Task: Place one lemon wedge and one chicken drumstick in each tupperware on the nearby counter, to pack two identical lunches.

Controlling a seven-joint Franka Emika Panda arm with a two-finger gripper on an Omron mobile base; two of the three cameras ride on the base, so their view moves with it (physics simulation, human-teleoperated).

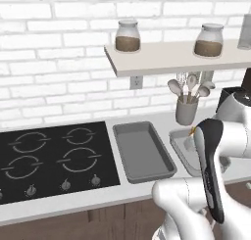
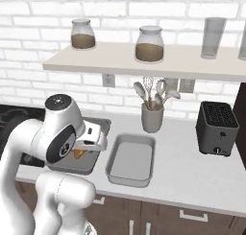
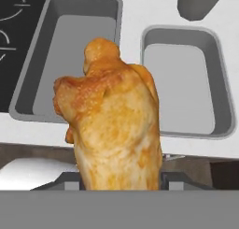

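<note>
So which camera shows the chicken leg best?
The hand view: the chicken drumstick sits close up and whole, held in the jaws, with both tupperware behind it. The right base view shows just an orange bit under the hand. The left base view shows a tiny orange speck.

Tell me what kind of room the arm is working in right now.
A home-style kitchen, rendered. A black stovetop is set into the counter, a toaster and a utensil crock stand by the brick wall, and jars sit on a shelf.

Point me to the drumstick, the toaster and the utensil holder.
chicken drumstick [image 3: 114, 125]: hand view, meaty middle.
toaster [image 2: 217, 128]: right base view, front face.
utensil holder [image 2: 152, 119]: right base view, cup body.
</note>
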